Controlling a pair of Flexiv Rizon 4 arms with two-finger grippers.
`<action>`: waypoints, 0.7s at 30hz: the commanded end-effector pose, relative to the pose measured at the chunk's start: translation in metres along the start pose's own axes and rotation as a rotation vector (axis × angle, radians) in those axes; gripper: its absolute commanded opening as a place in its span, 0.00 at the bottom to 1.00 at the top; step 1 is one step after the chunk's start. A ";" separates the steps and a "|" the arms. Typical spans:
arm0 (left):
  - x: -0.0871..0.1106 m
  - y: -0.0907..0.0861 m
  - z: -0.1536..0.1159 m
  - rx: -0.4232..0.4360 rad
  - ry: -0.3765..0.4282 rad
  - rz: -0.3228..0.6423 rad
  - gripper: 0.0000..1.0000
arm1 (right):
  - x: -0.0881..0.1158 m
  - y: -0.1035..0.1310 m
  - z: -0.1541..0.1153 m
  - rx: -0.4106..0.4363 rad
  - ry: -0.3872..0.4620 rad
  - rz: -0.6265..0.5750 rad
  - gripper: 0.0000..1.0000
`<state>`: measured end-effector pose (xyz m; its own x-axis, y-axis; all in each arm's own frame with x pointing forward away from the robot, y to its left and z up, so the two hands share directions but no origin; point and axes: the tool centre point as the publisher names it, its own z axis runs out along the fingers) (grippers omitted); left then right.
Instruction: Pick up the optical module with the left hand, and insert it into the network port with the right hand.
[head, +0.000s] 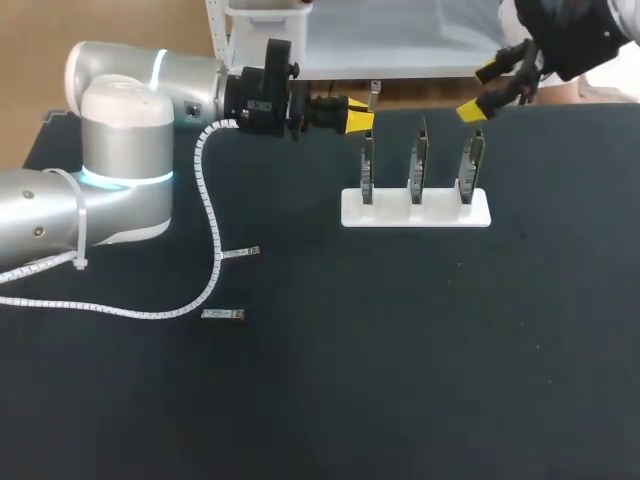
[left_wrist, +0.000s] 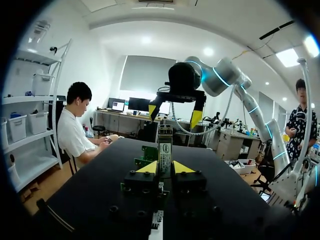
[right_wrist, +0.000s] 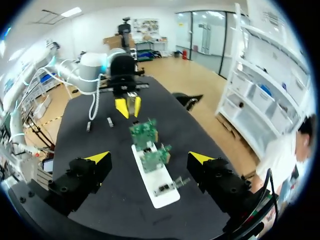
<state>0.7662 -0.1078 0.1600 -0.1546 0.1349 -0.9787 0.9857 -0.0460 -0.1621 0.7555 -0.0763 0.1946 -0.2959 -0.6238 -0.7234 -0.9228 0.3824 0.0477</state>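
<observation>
My left gripper (head: 360, 121) is shut on a thin silver optical module (left_wrist: 165, 151), which stands upright between its yellow tips (left_wrist: 148, 168). It hovers just behind the left end of a white base (head: 415, 210) that carries three upright green boards (head: 420, 160) with network ports. My right gripper (head: 482, 90) hangs open above the base's far right end, with nothing between its fingers. In the right wrist view its wide-apart fingers (right_wrist: 97, 158) straddle the boards (right_wrist: 150, 145), and the left gripper (right_wrist: 128, 106) faces it from beyond them. In the left wrist view the right gripper (left_wrist: 175, 112) hangs ahead, beyond the module.
Two spare modules (head: 240, 253) (head: 222, 314) lie flat on the black table at the left, beside the left arm's white cable loop (head: 205, 290). The near half of the table holds nothing else.
</observation>
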 end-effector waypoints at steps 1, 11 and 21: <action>0.000 0.002 0.000 0.005 0.002 0.000 0.00 | -0.007 -0.002 0.006 -0.137 -0.043 -0.051 1.00; 0.000 0.002 0.000 0.005 0.002 0.000 0.00 | -0.021 -0.003 0.013 -0.348 -0.053 -0.176 1.00; 0.000 0.002 0.000 0.005 0.002 0.000 0.00 | -0.038 -0.003 0.042 -0.379 -0.048 -0.163 1.00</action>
<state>0.7662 -0.1078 0.1600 -0.1546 0.1349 -0.9787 0.9857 -0.0460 -0.1620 0.7705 -0.0331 0.1959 -0.1332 -0.6197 -0.7735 -0.9905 0.1096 0.0828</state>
